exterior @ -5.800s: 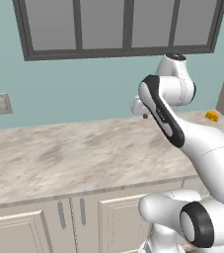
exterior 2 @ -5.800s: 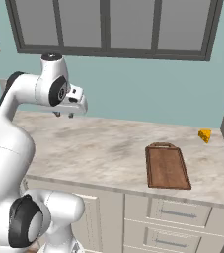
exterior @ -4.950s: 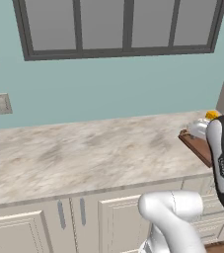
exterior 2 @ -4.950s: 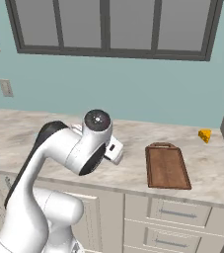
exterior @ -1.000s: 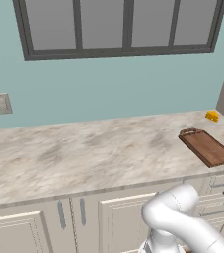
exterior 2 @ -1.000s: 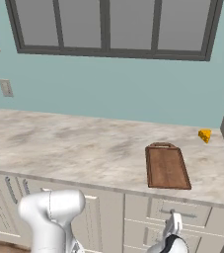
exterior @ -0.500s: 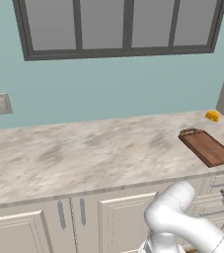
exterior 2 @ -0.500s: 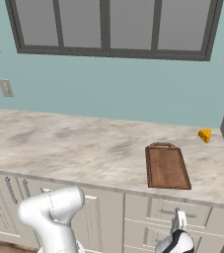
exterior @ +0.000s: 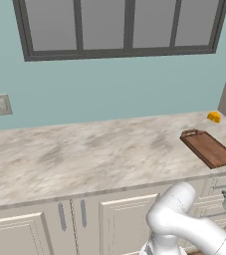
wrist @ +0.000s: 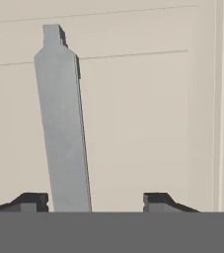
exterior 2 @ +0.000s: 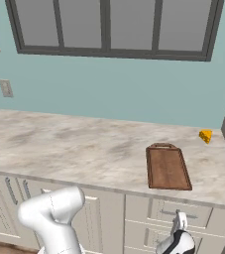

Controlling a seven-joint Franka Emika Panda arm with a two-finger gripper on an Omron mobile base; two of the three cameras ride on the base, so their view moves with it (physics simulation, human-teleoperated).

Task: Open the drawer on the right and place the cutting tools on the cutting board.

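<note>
1. Below the bench's front edge, near its right end, I have the gripper [exterior 2: 180, 218] up against the drawer [exterior 2: 176, 211], whose cream panelled front sits flush with the cabinet face, still closed.
2. Looking along the hand, I see the drawer's grey bar handle [wrist: 63, 123] running slightly tilted across the panel, with the two dark finger tips [wrist: 30, 201] at the bottom of that view.
3. One tip sits just beside the bar on one side and the other stands well off on the far side, so the bar lies between them but much closer to one finger.
4. My pincer is partly open around the handle; I cannot tell whether either finger is actually touching the bar.
5. On the bench top, the cutting board [exterior 2: 167, 167] lies flat near the right end, directly above the drawer, its small handle loop pointing toward the back wall.
6. From the left base camera the same cutting board [exterior: 210, 149] runs diagonally toward the bench's right front corner.
7. At the bench's far right back corner, a small yellow object [exterior 2: 205, 135] sits apart from the board, close to the teal wall.
8. I cannot see the cutting tools with the drawer front shut.
</note>
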